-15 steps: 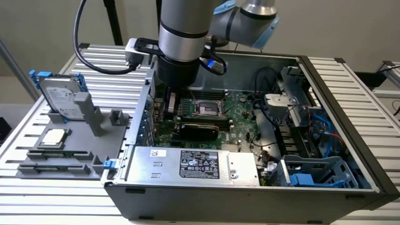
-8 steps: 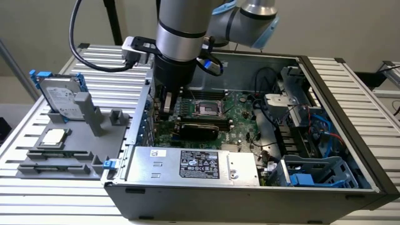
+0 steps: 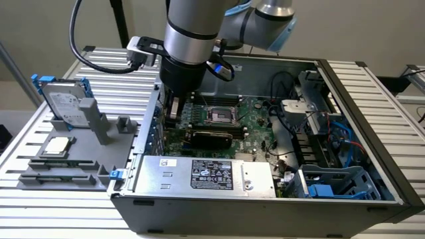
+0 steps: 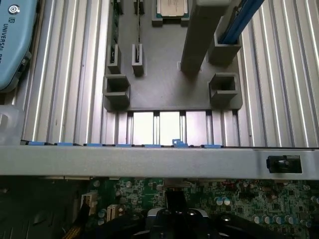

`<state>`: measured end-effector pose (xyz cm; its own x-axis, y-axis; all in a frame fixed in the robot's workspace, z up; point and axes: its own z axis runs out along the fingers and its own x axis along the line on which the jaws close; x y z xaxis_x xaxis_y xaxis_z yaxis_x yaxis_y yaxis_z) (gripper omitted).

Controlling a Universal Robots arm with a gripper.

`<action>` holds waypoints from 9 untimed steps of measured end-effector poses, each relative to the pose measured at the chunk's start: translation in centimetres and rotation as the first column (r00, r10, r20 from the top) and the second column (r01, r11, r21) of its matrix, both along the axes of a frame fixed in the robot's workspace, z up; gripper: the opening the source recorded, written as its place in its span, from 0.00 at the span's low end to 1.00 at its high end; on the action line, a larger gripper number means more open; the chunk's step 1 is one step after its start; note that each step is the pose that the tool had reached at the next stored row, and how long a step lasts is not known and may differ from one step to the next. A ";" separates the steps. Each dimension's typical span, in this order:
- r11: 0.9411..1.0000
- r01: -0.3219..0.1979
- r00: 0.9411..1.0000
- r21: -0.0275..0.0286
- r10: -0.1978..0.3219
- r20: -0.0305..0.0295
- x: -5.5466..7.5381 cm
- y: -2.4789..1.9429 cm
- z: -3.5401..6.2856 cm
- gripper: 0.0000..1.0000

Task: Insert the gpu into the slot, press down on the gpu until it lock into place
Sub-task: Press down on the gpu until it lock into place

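The gpu (image 3: pixel 210 138), a black card, lies across the green motherboard (image 3: pixel 256 127) in the middle of the open computer case, just beyond the silver power-supply box. The blue slot is hidden, seemingly under the card. My gripper (image 3: pixel 174 115) hangs inside the case at the card's end toward the exterior view's left, close to the case wall, slightly above the board. In the wrist view the gripper's dark body (image 4: pixel 172 221) sits over the motherboard (image 4: pixel 249 199), just inside the case's grey rim (image 4: pixel 149 160).
The silver power-supply box (image 3: pixel 206 174) fills the exterior view's left part of the case's near side. The CPU socket (image 3: pixel 222 115) lies behind the card, with cables and a blue drive cage (image 3: pixel 332 185) toward the exterior view's right. Outside, a grey fixture (image 3: pixel 66 164) (image 4: pixel 169 84) holds a hard drive (image 3: pixel 63 102).
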<state>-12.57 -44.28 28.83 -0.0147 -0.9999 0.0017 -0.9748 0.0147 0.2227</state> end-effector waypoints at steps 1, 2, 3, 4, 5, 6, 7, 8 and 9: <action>1.000 0.000 1.000 0.000 0.000 -0.005 0.0 0.00 0.16 0.11; 1.000 0.000 1.000 0.000 0.000 -0.012 0.0 0.00 0.27 0.11; 1.000 0.000 1.000 0.000 0.000 -0.018 0.0 0.00 0.38 0.11; 1.000 0.000 1.000 0.000 0.000 -0.025 0.1 0.00 0.50 0.11; 1.000 0.000 0.999 0.000 0.000 -0.032 0.1 0.00 0.62 0.11; 1.000 0.000 0.999 -0.001 0.000 -0.039 0.2 -0.02 0.78 0.11; 1.000 0.000 0.999 -0.002 0.000 -0.046 0.3 -0.04 0.94 0.11; 1.000 0.000 0.999 -0.003 0.000 -0.053 0.4 -0.03 1.08 0.11; 1.000 0.000 0.998 -0.004 0.000 -0.057 0.6 -0.04 1.18 0.11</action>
<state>-12.01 -44.31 30.00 -0.0145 -0.9999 0.0064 -0.9604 0.0157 0.2782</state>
